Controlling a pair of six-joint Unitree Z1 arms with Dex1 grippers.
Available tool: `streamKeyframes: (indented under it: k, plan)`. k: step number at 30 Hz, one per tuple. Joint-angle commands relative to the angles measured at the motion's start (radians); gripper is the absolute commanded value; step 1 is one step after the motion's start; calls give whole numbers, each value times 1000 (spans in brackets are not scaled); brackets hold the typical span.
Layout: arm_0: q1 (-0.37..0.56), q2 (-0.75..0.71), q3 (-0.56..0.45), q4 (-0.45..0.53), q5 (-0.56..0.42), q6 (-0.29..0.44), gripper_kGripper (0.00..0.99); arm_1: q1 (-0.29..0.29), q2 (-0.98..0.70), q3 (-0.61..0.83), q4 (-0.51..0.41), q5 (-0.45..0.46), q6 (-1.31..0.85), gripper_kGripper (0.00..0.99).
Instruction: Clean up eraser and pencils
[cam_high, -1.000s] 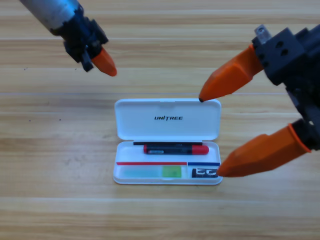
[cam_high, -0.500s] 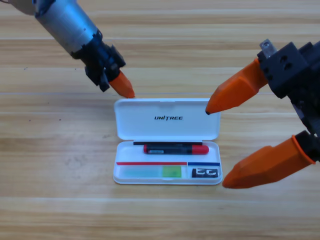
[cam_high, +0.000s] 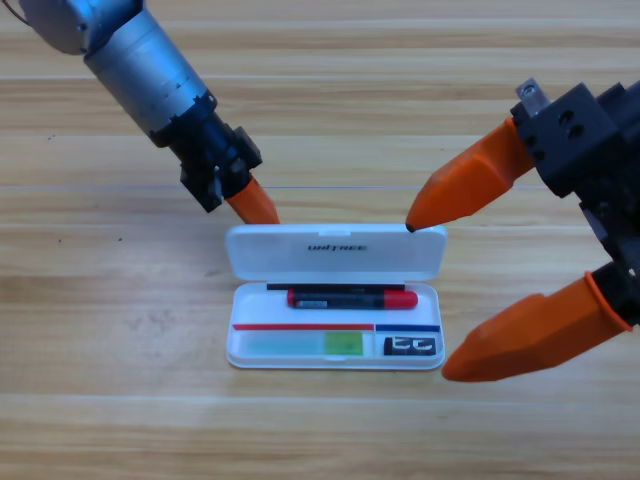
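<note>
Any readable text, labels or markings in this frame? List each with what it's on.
"UNITREE" on the inside of the white case's lid, small and foreshortened as the lid tilts.
Red lettering on the black-barrelled pencil: too small to read.
White markings on the eraser: not legible as letters.
Nothing else bears text.

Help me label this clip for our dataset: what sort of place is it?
Probably a robotics lab bench or test setup: a bare wooden table, two robot arms with orange fingers reaching in, and only a white UNITREE pencil case staged between them.
</note>
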Motion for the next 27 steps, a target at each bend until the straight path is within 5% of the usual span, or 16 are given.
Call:
streamKeyframes:
  k: [1,27]
  plan:
    - [-56,-5,39,5,4,13,0,12,-31,36,-12,22,8,971]
    - [-219,-114,273,-191,312,-56,0,12,-33,43,-14,27,11,971]
